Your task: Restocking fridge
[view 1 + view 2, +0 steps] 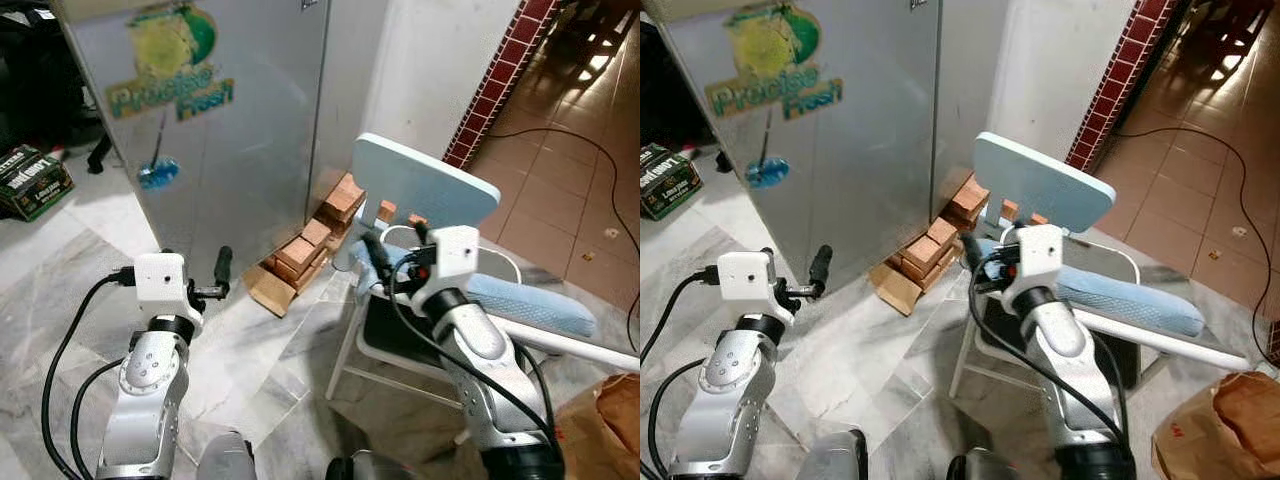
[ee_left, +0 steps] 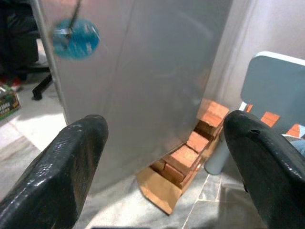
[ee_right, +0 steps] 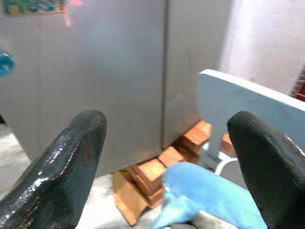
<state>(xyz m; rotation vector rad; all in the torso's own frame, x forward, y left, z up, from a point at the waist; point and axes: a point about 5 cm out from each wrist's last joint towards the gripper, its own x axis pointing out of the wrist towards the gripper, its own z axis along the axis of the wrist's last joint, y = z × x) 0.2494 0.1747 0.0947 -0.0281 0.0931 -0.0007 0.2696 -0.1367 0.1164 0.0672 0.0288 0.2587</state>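
Observation:
The silver fridge (image 1: 240, 140) stands straight ahead with its door closed. A yellow and green "Precise Fresh" sticker (image 1: 170, 60) and a blue round sticker (image 1: 158, 174) are on the door. My left gripper (image 1: 218, 278) is raised in front of the door's lower part, a short way off it, open and empty. My right gripper (image 1: 395, 250) hovers over the seat of a light blue chair (image 1: 420, 180) beside the fridge, also open and empty. In the wrist views the black fingers (image 2: 71, 167) (image 3: 62, 162) stand wide apart with nothing between them.
Red bricks (image 1: 320, 235) and a cardboard piece (image 1: 272, 290) lie at the fridge's right foot. A blue cloth (image 1: 530, 300) lies on the chair. A brown paper bag (image 1: 605, 425) sits at lower right, a green box (image 1: 35, 180) at far left, and a black cable (image 1: 600, 170) crosses the tiled floor.

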